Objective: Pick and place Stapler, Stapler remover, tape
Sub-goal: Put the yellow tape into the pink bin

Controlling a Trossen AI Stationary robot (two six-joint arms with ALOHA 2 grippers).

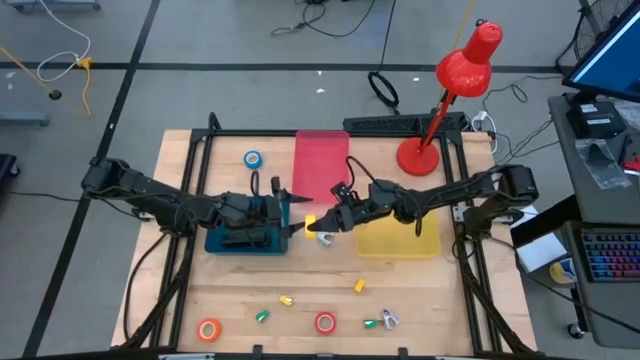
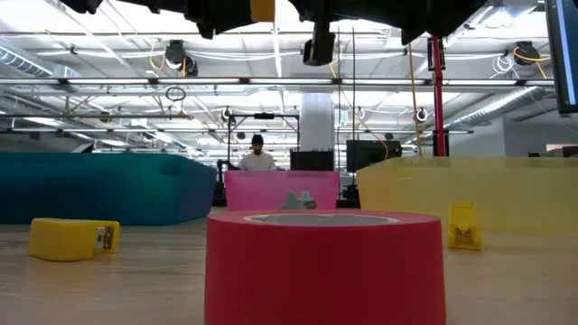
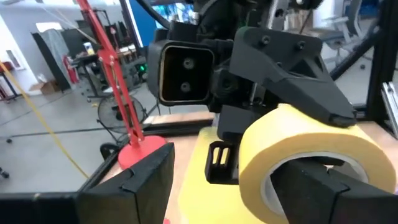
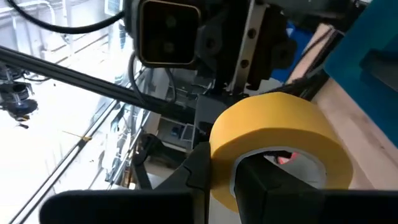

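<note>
Yellow tape (image 1: pixel 311 224) between teal tray (image 1: pixel 222 243) and yellow tray (image 1: pixel 400 240), pinched by right fingers (image 4: pixel 261 183); left fingers (image 3: pixel 134 186) spread.

Three trays (image 1: pixel 321 165) sit side by side mid-tabletop (image 1: pixel 180 300). A lamp (image 1: pixel 445 110) stands behind them (right corner). Small tape rolls (image 1: pixel 325 322) lie in front.

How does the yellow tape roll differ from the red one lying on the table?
The yellow tape is lifted off the table, its wall pinched by the right gripper's fingers, while the red tape lies flat and untouched. The yellow tape is over mid-table, and the red tape is near one edge. Both are small open-centred rolls.
</note>
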